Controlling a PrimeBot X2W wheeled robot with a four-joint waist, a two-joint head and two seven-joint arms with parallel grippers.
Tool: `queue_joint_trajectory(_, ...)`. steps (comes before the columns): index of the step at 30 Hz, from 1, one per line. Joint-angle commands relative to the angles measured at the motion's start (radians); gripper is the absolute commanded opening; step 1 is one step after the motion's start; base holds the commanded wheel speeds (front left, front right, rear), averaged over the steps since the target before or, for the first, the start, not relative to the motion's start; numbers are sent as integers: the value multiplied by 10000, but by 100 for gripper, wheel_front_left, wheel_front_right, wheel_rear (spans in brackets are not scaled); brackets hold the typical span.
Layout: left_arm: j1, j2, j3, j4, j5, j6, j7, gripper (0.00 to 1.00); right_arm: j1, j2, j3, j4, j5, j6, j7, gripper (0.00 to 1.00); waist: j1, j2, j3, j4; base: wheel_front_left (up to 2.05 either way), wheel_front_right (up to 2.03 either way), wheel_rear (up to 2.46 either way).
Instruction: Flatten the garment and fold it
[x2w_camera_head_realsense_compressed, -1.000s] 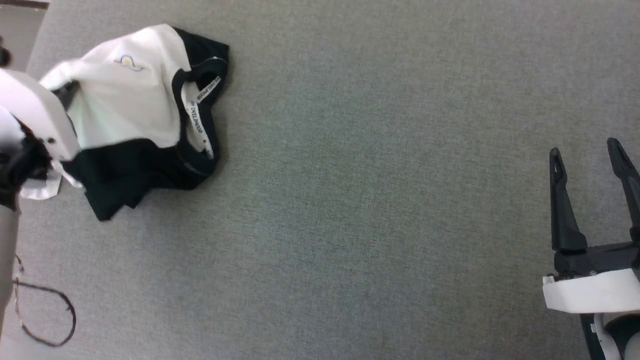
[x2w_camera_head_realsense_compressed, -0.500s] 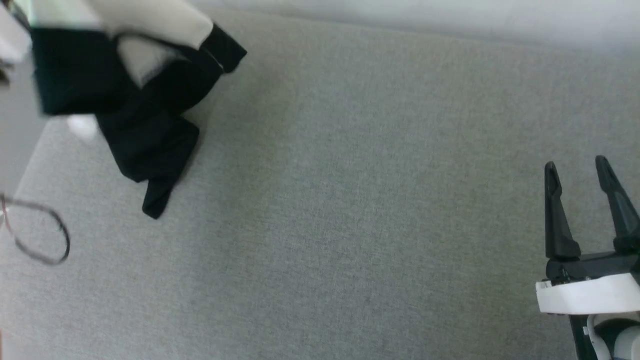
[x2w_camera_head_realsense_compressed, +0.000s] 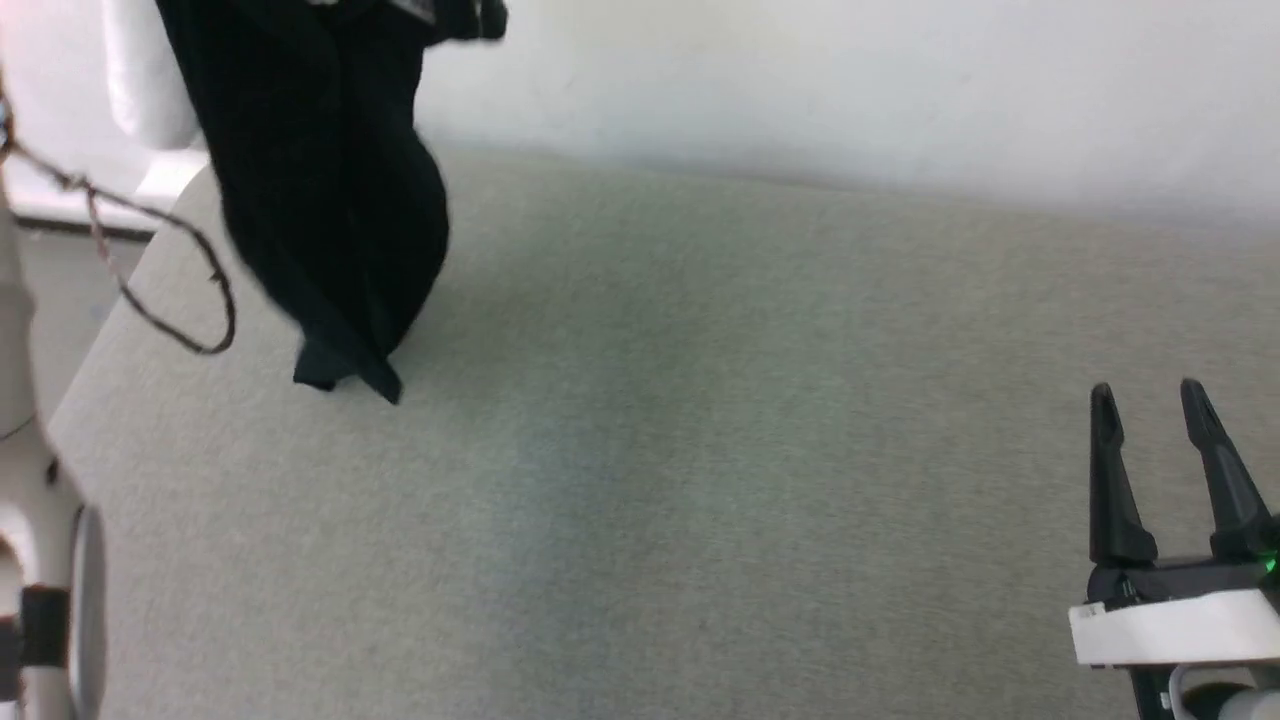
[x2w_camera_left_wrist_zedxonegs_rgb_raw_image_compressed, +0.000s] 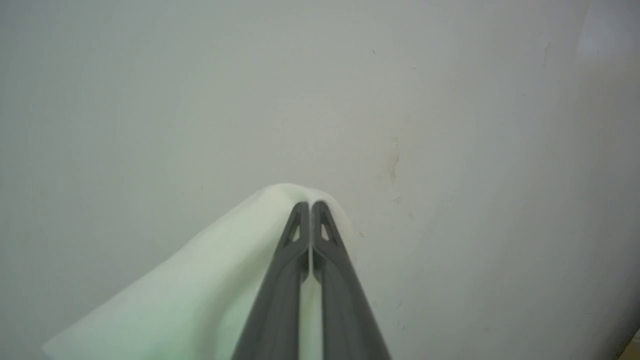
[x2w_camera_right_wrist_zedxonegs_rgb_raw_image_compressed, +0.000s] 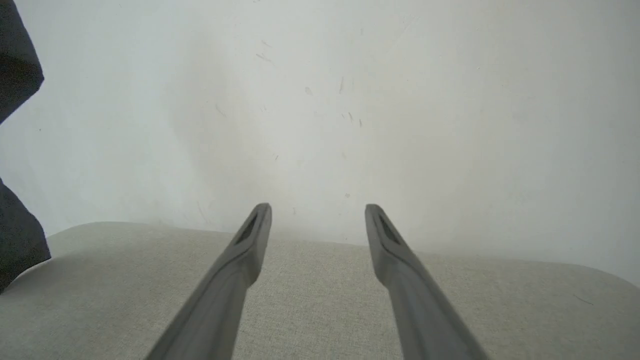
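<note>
The garment (x2w_camera_head_realsense_compressed: 320, 190) hangs as a long dark bundle at the upper left of the head view, its lowest tip just touching the grey table (x2w_camera_head_realsense_compressed: 700, 450). In the left wrist view, white cloth of the garment (x2w_camera_left_wrist_zedxonegs_rgb_raw_image_compressed: 210, 280) is pinched between the closed fingers of my left gripper (x2w_camera_left_wrist_zedxonegs_rgb_raw_image_compressed: 311, 205), held up in front of a pale wall. A dark edge of the garment (x2w_camera_right_wrist_zedxonegs_rgb_raw_image_compressed: 17, 75) shows at the left of the right wrist view. My right gripper (x2w_camera_head_realsense_compressed: 1148, 398) stands open at the lower right over the table, holding nothing; it appears again as my right gripper (x2w_camera_right_wrist_zedxonegs_rgb_raw_image_compressed: 317, 212) with its fingers wide apart.
A pale wall (x2w_camera_head_realsense_compressed: 850, 90) rises behind the table's far edge. A thin dark cable loop (x2w_camera_head_realsense_compressed: 170, 300) hangs at the left by a pale part of my left arm (x2w_camera_head_realsense_compressed: 40, 560). The table's left edge (x2w_camera_head_realsense_compressed: 90, 370) runs beside it.
The garment has been lifted off the table and now hangs from my left gripper. The head camera has tilted up, bringing the wall into view. The right gripper stays open.
</note>
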Motion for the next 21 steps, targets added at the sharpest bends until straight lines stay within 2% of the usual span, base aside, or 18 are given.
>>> queue_joint_trajectory(1, -245, -170, -76, -63, -69, 100, 38, 0, 121, 7, -40, 40, 88, -11, -93, 100, 3, 0, -516, -533, 0, 0, 0)
queue_joint_trajectory(6, -834, -939, -399, -159, -132, 526, 161, 0, 250, 7, -140, 150, 263, -11, -228, 100, 3, 0, -769, -1017, 0, 0, 0)
queue_joint_trajectory(10, -831, -1489, -787, -310, -240, 596, 316, 0, 231, 7, -193, 195, 379, -11, -303, 100, 3, 0, -849, -1482, 0, 0, 0)
queue_joint_trajectory(21, 811, -2936, -1623, -1504, -918, 776, 281, 0, 234, 7, -1049, 61, 317, -11, -382, 100, 3, 0, -526, -2549, 0, 0, 0)
